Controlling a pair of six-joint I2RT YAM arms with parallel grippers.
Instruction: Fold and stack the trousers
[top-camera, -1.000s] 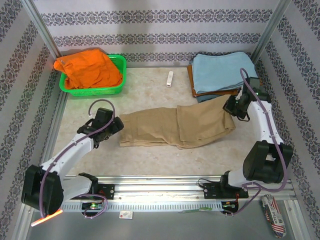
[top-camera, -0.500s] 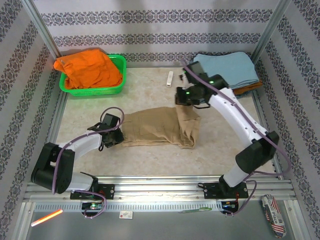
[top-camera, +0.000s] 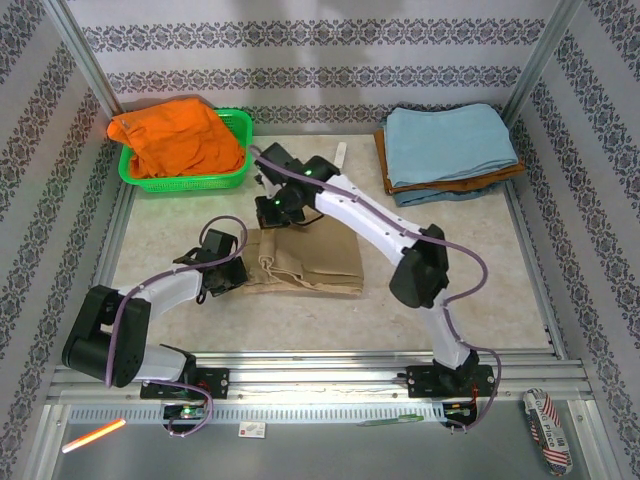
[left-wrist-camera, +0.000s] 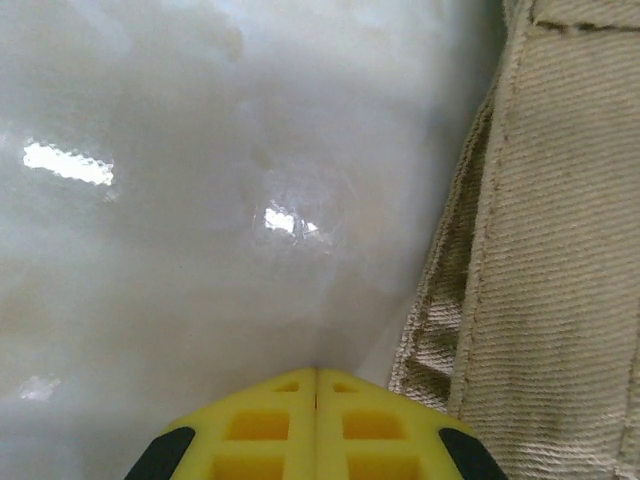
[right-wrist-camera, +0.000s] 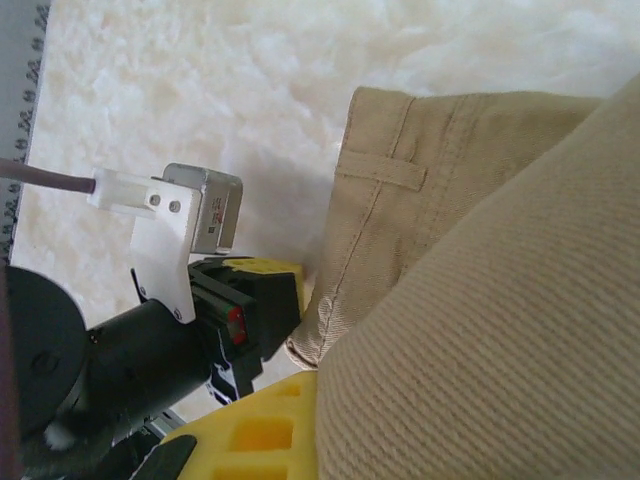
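Note:
The khaki trousers (top-camera: 310, 262) lie folded on the middle of the table. My right gripper (top-camera: 276, 208) reaches across to their left end and is shut on the leg cloth, which it holds just above the waistband (right-wrist-camera: 400, 180). That cloth (right-wrist-camera: 500, 330) drapes over my right gripper (right-wrist-camera: 325, 392) and hides one finger; the other yellow finger (right-wrist-camera: 262, 432) shows. My left gripper (top-camera: 226, 266) rests low at the trousers' left edge. Its yellow fingers (left-wrist-camera: 260, 425) are shut together with nothing between them, on the bare table beside the trousers (left-wrist-camera: 560, 260). The left gripper (right-wrist-camera: 232, 310) sits next to the waistband corner.
A green basket (top-camera: 236, 178) with a bright orange garment (top-camera: 178, 140) stands back left. A light-blue folded cloth (top-camera: 448, 142) tops a stack back right. A small white object (top-camera: 340, 156) lies at the back middle. Metal frame posts flank the table.
My right gripper has carried the leg end from the right side over to the left, folding the trousers in half. My left gripper shifted slightly toward the waistband, then stayed.

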